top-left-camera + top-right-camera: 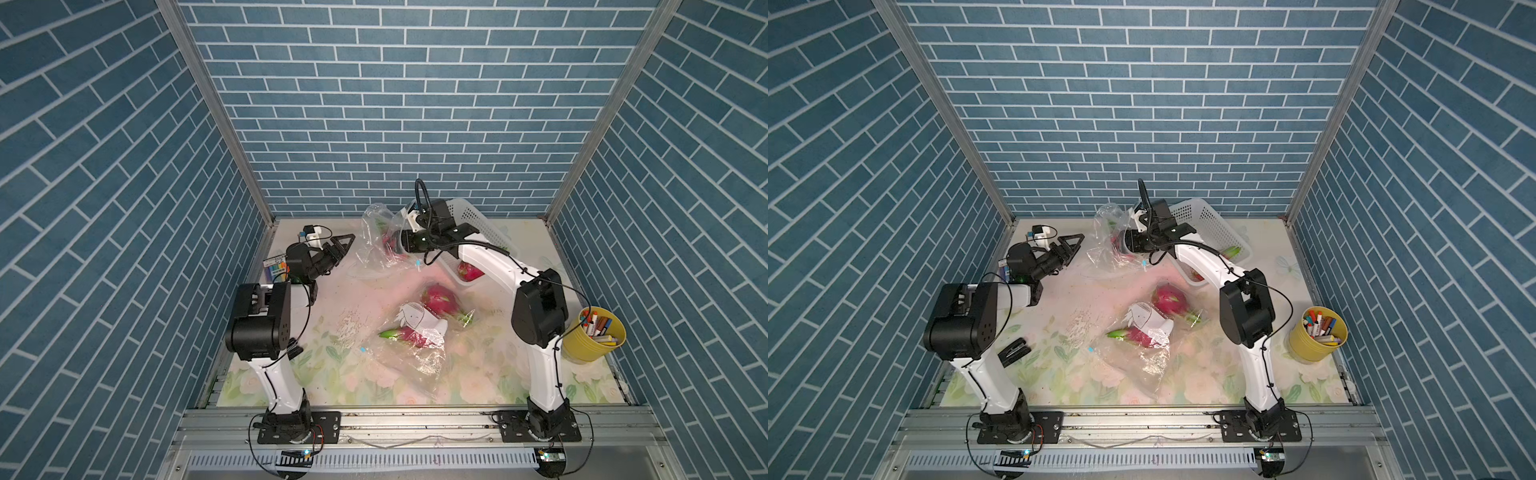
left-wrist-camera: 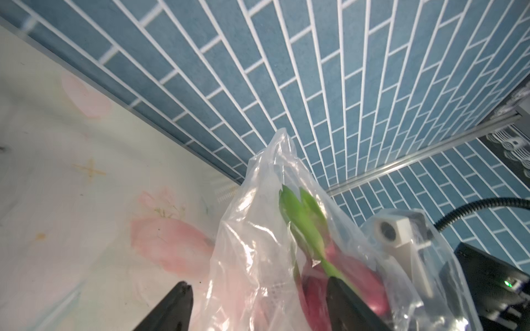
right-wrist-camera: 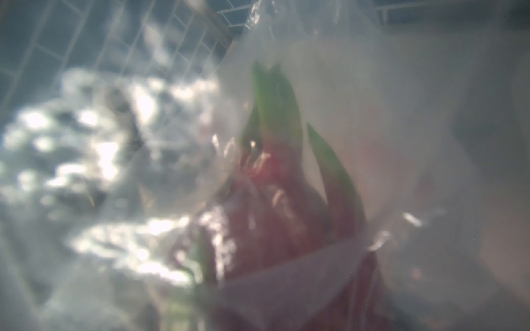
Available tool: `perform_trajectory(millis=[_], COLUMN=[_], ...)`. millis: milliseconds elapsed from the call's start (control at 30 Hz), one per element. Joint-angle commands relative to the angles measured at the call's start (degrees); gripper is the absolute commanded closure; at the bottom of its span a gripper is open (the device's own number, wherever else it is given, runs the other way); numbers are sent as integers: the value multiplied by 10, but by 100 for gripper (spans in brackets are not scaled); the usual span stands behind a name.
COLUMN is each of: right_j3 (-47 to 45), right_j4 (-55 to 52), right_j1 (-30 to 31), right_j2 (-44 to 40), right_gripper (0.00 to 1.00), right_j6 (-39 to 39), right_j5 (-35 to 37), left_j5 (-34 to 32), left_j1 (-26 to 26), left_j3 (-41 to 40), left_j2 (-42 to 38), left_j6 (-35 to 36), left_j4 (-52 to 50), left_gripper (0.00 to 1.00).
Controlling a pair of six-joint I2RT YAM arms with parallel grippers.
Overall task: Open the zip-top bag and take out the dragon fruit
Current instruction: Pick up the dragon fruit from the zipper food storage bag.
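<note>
At the back of the worktop [image 1: 332, 374], the step as we read it is getting the dragon fruit [image 2: 358, 283] out of the zip-top bag [image 1: 376, 239].

How to do it well:
- **Left tool** [image 1: 341, 245]: spread, pinching nothing, just beside the bag's left side. We'd close it on loose film there, low down, to anchor the bag so it doesn't ride along.
- **Bag:** stands puffed with its peak up. The fruit is inside, green tips upward.
- **Right tool** [image 1: 394, 245]: buried in the bag from the right. Film covers its wrist view, so we cannot tell if it's spread or on the fruit. We'd take the red body, not the green scales, and keep film out from between the pads. Then draw back out slowly along the way in, because film clings.

Pose:
- **Left arm:** elbow raised, forearm reaching back and right, tool roughly level and aimed at the bag.
- **Right arm:** elbow high on the yellow cup [image 1: 594, 336] side. Forearm runs back and left past the white basket [image 1: 478, 220], with the wrist at the bag's mouth.
</note>
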Motion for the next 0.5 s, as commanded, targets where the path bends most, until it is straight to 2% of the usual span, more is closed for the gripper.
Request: perform_trajectory(millis=[0,167,233,300,467], right_j3=[-19,-50,-59,-69,-90], right_j4=[12,37,49,61,62], right_j1=[-2,-2,-2,-2,-2], right_j2=[-32,-55,-60,-67,-87], right_gripper=[19,19,20,20,21], right_j6=[-32,-23,-16,-12,-15], right_j5=[-15,-29,-38,-41,-33], left_j5=[48,50,54,52,37], left_j1=[-26,-49,-58,-64,-62], left_j3=[14,51,66,82,99], left_j2=[13,39,54,67,94], left_j6=[-12,16,15,23,29], left_j4=[60,19,15,-1,-11], left_gripper=[20,23,28,46,99])
